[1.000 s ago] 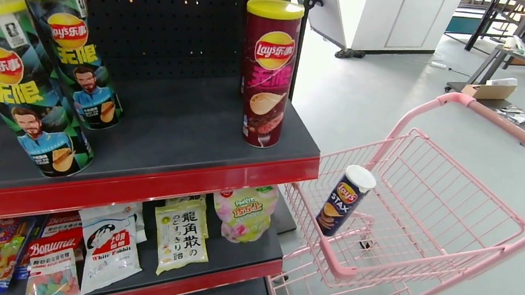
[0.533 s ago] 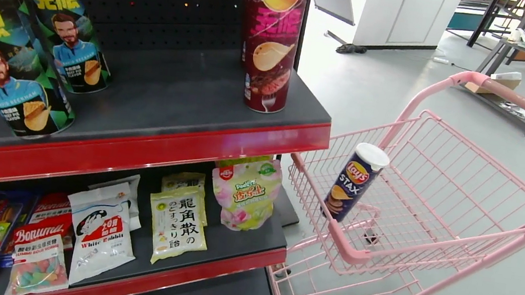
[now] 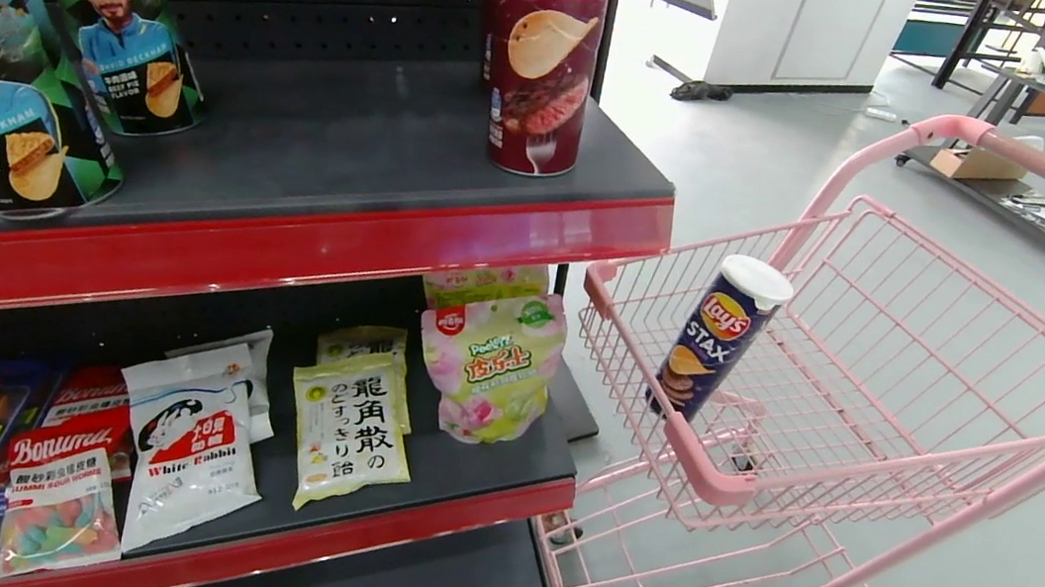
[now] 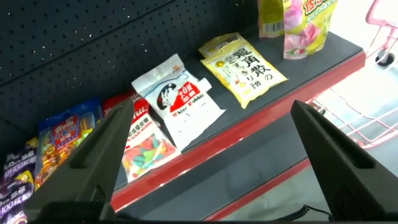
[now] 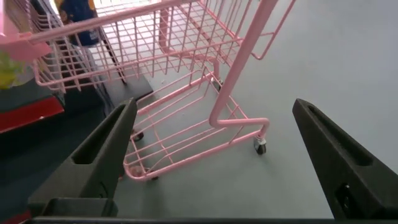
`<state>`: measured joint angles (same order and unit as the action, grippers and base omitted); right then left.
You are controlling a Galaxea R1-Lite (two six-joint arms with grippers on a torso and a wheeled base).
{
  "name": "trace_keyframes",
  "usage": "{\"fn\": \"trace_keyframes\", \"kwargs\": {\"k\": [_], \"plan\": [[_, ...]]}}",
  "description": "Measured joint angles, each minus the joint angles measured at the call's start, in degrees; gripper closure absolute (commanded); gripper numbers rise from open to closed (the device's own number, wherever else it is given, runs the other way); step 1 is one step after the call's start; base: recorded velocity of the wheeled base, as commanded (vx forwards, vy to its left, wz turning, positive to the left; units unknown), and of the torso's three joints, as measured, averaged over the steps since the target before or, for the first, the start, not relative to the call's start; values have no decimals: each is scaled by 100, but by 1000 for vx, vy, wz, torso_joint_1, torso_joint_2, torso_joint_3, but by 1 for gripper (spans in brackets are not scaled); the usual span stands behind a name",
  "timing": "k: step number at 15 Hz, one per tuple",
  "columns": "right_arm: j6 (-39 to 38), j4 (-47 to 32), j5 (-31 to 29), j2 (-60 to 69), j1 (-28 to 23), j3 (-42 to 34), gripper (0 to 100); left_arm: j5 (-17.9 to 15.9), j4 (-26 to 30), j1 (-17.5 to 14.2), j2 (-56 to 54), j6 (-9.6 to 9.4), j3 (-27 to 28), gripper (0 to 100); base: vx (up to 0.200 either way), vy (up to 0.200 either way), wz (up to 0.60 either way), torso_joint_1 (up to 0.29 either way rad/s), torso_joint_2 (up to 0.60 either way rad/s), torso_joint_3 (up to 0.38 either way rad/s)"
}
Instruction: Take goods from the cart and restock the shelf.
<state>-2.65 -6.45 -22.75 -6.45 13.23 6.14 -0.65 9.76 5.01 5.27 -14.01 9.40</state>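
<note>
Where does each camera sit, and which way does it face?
Head view: from the head, down at shelf and cart.
Left wrist view: toward the white bag, past the open left gripper.
Right wrist view: toward the cart, past the open right gripper.
Shared: head and right wrist both show the blue can.

Left gripper: two matte black fingers, each a broad wedge that narrowed to a blunt tip.
Left finger surfaces: plain and flat-faced, with hard angular edges and a faint grey sheen along the bevels.
Left finger root: one finger carried a small recess low on its face.
Right gripper: the same build, with two black tapering fingers.
Right finger surfaces: smooth dark faces, a raised ridge along each inner edge, and a small recess near one root.
</note>
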Motion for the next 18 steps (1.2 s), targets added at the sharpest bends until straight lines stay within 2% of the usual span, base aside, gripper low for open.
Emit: {"fn": "trace_keyframes", "kwargs": {"k": [2,4,6,10,11,14,18], "plan": [[-165,22,223,-427,196,623,0,0,2,0,0,16,-15,0,0,0,0,0,0,0],[-427,222,439,-1443,416,1380,0,10,0,0,2,107,-23,0,0,0,0,0,0,0],[-638,979,791,-2962,588,2037,0,11,2,0,18,550,-1,0,0,0,0,0,0,0],[-828,2276,1562,-6017,800,3189,0,-44,6,0,21,989,10,0,0,0,0,0,0,0],[-855,2445,1747,-6612,813,3467,0,-44,6,0,16,1042,20,0,0,0,0,0,0,0],[-923,2995,2138,-8148,744,4324,0,-46,6,0,18,1051,33,0,0,0,0,0,0,0],[-945,3072,1905,-8815,588,4335,0,-80,6,0,18,1051,-17,0,0,0,0,0,0,0]]}}
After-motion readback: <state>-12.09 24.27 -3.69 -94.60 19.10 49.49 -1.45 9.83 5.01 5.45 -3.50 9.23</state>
